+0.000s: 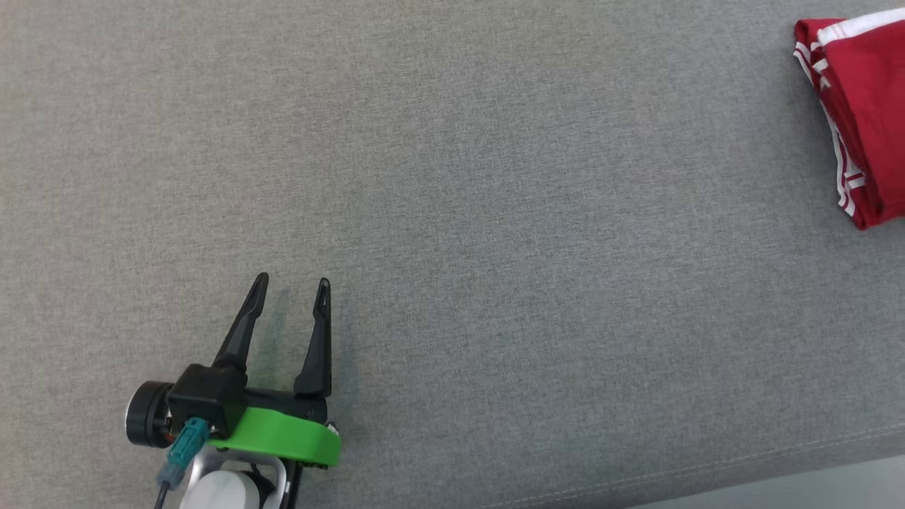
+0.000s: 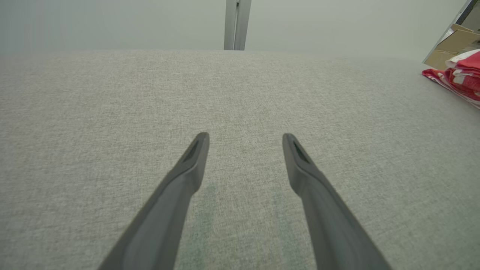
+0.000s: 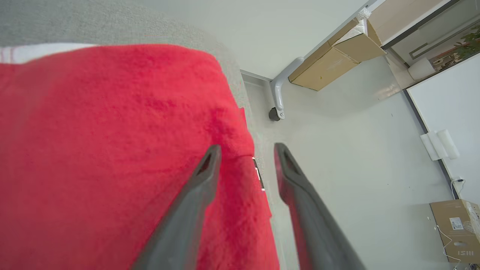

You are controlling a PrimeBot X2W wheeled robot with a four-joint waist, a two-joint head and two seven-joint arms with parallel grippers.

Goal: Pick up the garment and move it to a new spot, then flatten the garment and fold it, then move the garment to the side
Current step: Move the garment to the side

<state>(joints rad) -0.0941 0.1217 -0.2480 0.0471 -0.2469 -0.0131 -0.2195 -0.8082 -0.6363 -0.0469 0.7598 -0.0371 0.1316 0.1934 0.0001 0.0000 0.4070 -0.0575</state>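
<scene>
A folded red garment (image 1: 862, 120) with white stripes lies at the far right of the grey fabric surface (image 1: 452, 212), cut off by the picture's edge. It also shows at the right edge of the left wrist view as a red garment (image 2: 463, 73). My left gripper (image 1: 293, 286) stands open over bare fabric at the lower left, far from the garment, and its fingers (image 2: 193, 157) hold nothing. My right gripper (image 3: 245, 153) is open just above the red garment (image 3: 112, 150), at its edge, with nothing between its fingers.
The surface's front seam (image 1: 742, 463) runs along the lower right of the head view. In the right wrist view the floor lies beyond the surface's edge, with cardboard boxes (image 3: 333, 56), another box (image 3: 455, 228) and a castor leg (image 3: 276, 101).
</scene>
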